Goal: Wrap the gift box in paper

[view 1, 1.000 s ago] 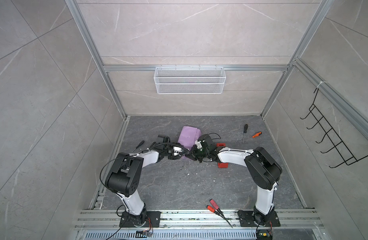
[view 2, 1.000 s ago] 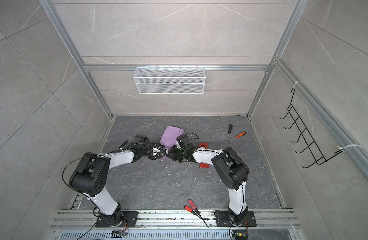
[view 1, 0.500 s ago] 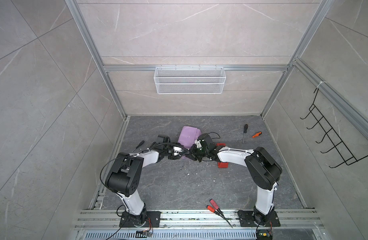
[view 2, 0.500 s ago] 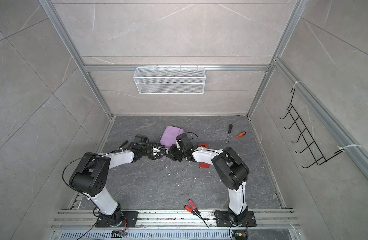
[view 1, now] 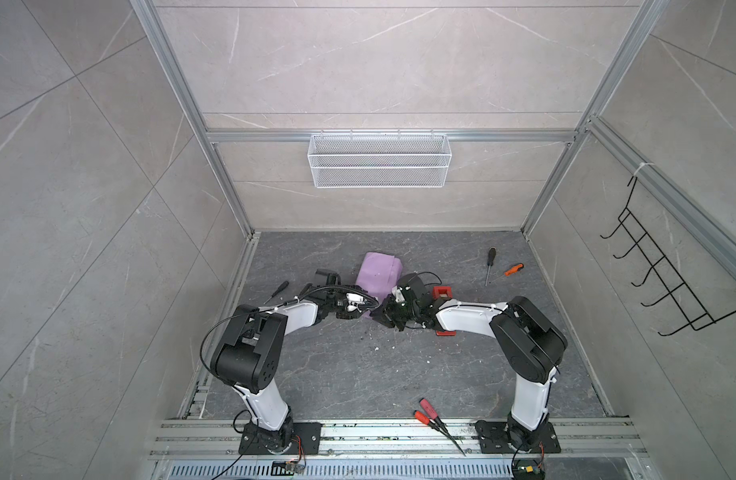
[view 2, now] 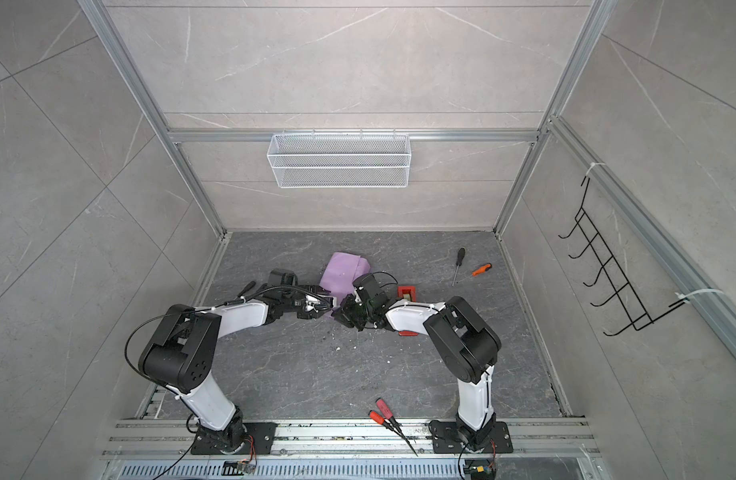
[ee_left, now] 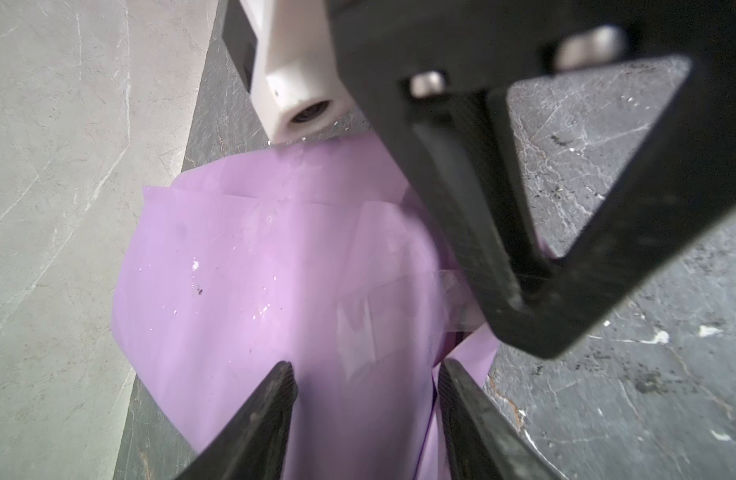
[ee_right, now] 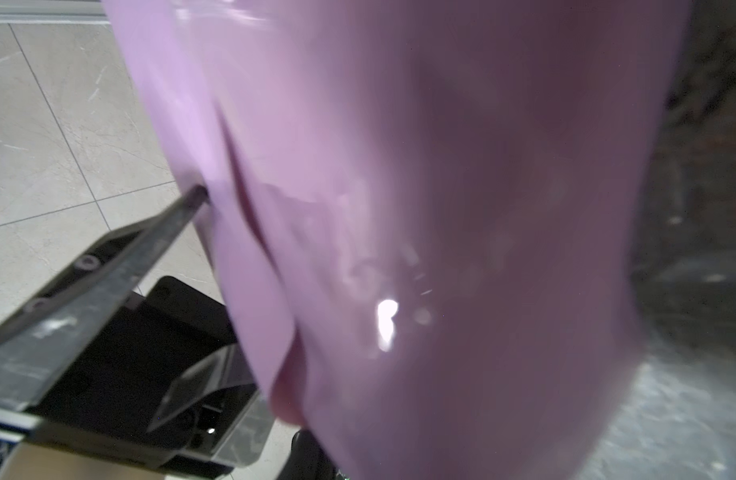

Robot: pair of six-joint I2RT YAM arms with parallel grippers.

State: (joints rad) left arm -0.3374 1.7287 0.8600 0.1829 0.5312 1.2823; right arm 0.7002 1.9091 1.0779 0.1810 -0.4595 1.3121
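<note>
- Found paper (view 1: 379,270) folded into a lilac bundle mid-worktop (view 1: 358,374), its near end between both grippers.
- Saw left gripper (ee_left: 364,370) about half-spread, fingers (ee_left: 275,399) clamped astride that bundle.
- Saw right gripper (view 1: 379,321) pressed against the bundle's side; could not tell how wide it stood.
- Could not make out the box; bundle's inside hidden.
- Noted a red dispenser (view 1: 441,293) near the right gripper.
</note>
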